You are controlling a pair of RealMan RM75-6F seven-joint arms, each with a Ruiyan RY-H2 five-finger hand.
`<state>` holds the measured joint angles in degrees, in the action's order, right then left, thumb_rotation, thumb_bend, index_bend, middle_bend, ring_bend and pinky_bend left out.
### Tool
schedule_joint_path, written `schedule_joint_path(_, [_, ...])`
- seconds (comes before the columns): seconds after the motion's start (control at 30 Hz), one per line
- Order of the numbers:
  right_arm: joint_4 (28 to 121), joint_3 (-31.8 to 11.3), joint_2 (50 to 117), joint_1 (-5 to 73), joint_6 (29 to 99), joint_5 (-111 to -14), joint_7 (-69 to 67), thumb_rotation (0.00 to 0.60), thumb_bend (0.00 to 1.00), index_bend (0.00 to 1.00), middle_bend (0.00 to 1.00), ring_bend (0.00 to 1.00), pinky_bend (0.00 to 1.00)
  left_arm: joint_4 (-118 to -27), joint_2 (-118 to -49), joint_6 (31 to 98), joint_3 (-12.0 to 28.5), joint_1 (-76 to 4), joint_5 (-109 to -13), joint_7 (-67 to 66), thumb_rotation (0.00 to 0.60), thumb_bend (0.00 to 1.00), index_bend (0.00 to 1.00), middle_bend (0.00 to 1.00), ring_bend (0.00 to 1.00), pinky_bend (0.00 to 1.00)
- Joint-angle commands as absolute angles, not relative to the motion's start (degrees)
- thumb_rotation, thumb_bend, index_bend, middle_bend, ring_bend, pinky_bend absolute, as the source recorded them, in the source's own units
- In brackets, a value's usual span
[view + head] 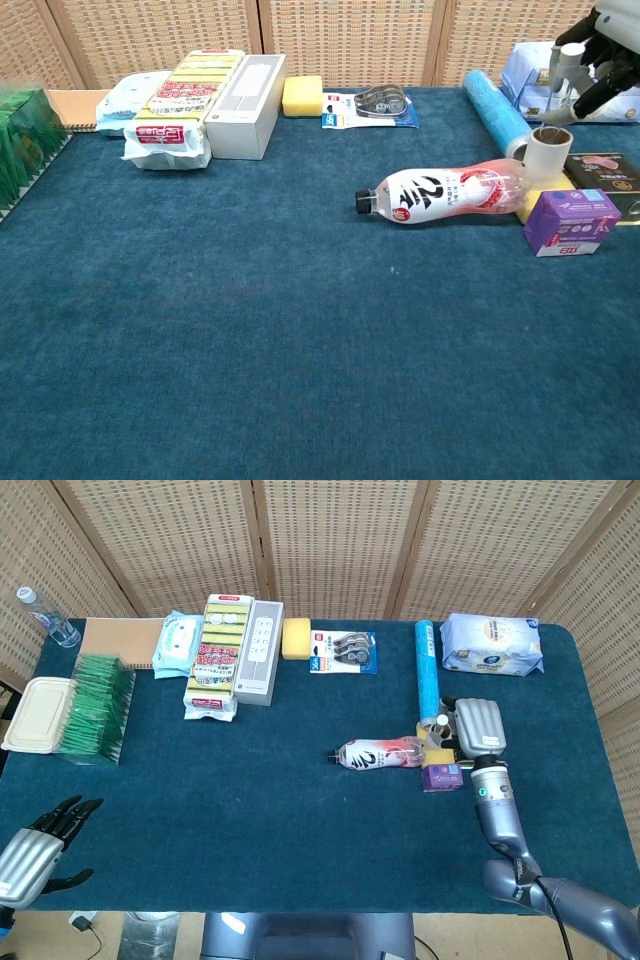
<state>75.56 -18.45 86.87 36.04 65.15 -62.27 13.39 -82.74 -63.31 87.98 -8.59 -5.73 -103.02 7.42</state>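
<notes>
My right hand (478, 725) hovers just above and behind a small white cup (547, 152), its fingers (572, 66) hanging down apart and holding a clear tube with a white cap. The cup stands on a yellow pad (533, 203) beside a dark box (603, 175). A pink-labelled bottle (445, 192) lies on its side to the cup's left, cap pointing left. In front of the cup sits a purple box (570, 222). My left hand (35, 850) hangs off the table's near left corner, fingers spread and empty.
A blue roll (426, 665) and a wipes pack (492, 643) lie behind the right hand. At the back are a tape pack (343, 650), a yellow sponge (296, 638), a grey box (259, 651) and sponge packs (215, 655). Green packets (95, 708) and a lidded container (37, 712) sit far left.
</notes>
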Motion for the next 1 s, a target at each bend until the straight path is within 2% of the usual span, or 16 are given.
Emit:
schedule_joint_path(0.03, [75.4,-18.4,87.0,36.0,65.5,-62.5,13.4,0.600,0.29,0.65,0.84,0.94,0.93,-82.8,-63.3,87.8,-8.6,-5.7,-103.0,7.4,0.600,0.11,0.00,0.17,0.10,0.30])
schedule_joint_path(0.17, [75.4,-18.5,87.3,36.0,66.1,-62.9,12.8,0.600,0.30,0.68,0.88,0.99,0.97,-82.9,-63.2,87.8,-8.6,-5.8,-102.9,7.4,0.600,0.11,0.00,0.17,0.10,0.30])
schedule_joint_path(0.37, [77.6,-18.9,85.9,35.7,67.1,-63.6,12.8,0.600,0.32,0.71,0.90,1.00,1.00,-83.0,-63.0,87.6,-8.7,-5.8,-102.9,7.5,0.600,0.11,0.00,0.17,0.10,0.30])
schedule_joint_path(1.0, [91.5,-19.8,77.9,32.5,71.6,-63.7,15.5,0.600,0.38,0.79,0.96,1.00,1.00,-82.2,-62.8,90.0,-9.3,-5.1,-104.6,8.4,0.600,0.11,0.00,0.17,0.10,0.30])
